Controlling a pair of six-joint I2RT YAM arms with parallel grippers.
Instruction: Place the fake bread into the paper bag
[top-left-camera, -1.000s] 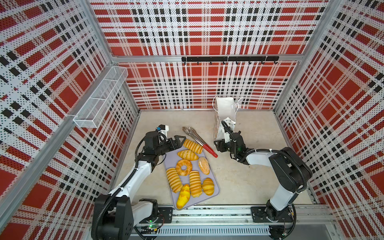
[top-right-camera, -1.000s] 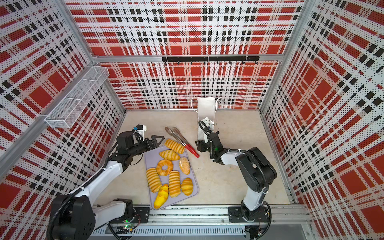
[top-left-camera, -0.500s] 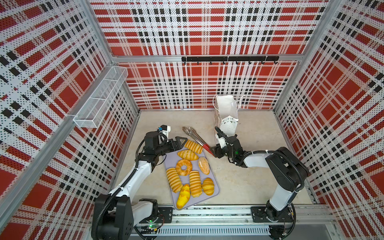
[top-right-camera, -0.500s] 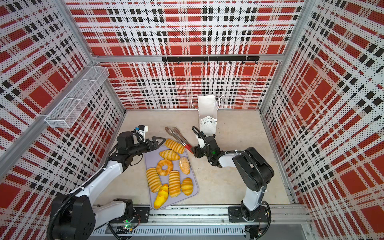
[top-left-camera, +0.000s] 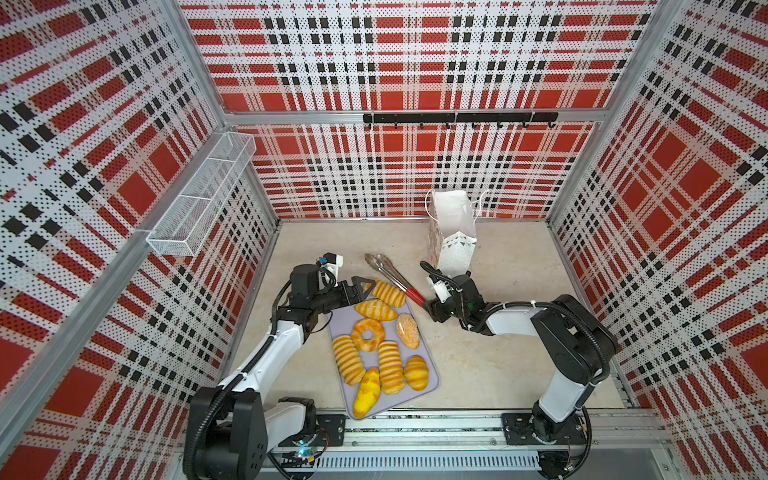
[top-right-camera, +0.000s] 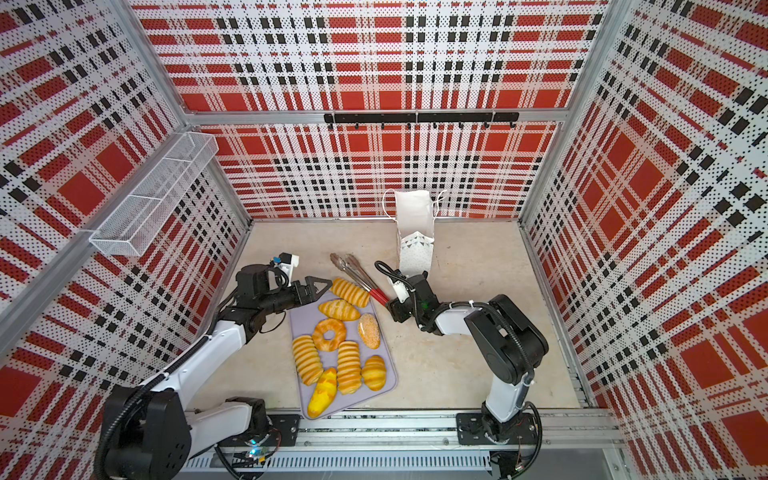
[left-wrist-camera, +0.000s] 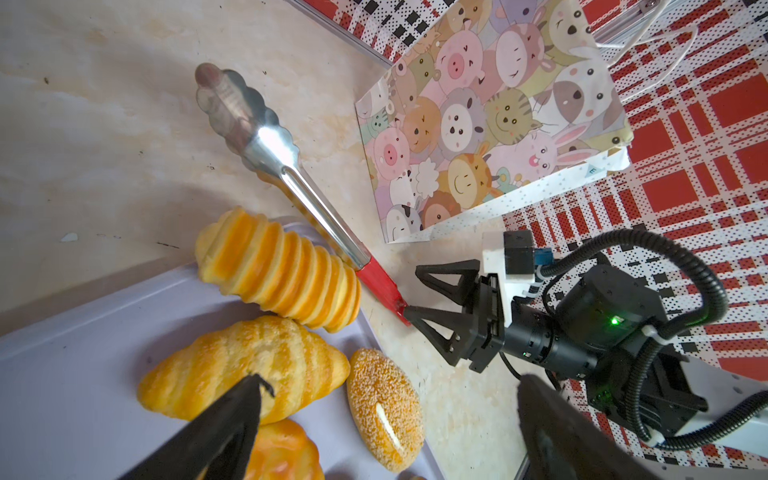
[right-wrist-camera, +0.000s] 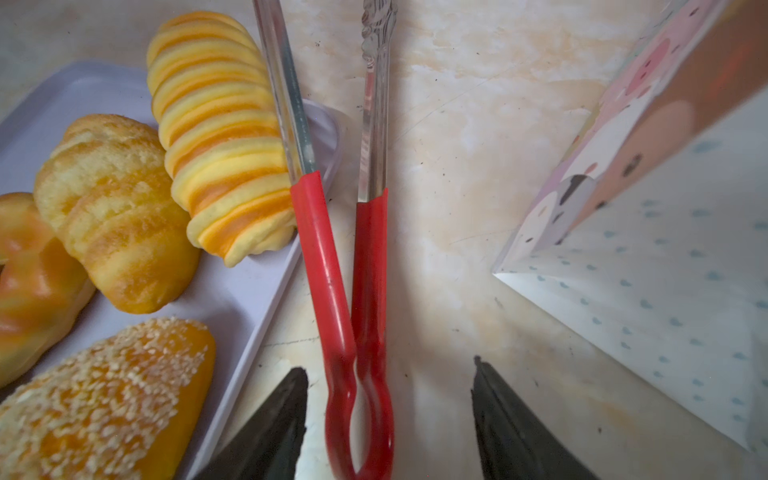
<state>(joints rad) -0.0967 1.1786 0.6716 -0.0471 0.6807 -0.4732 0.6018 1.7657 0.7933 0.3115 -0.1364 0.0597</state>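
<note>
My left gripper (top-left-camera: 360, 291) hangs wide open and holds nothing. It is at the upper left corner of the lavender tray (top-left-camera: 340, 325), just beside the topmost striped loaf (top-left-camera: 388, 293). To the right of it, my right gripper (top-left-camera: 429, 306) has its jaws apart, astride the red looped end of the tongs (top-left-camera: 390, 274), not clamped on it. The fake bread (top-left-camera: 390, 368), eight pieces, lies on the tray at the middle of both top views. The paper bag (top-left-camera: 455, 232) stands upright above the right gripper, near the back wall.
</note>
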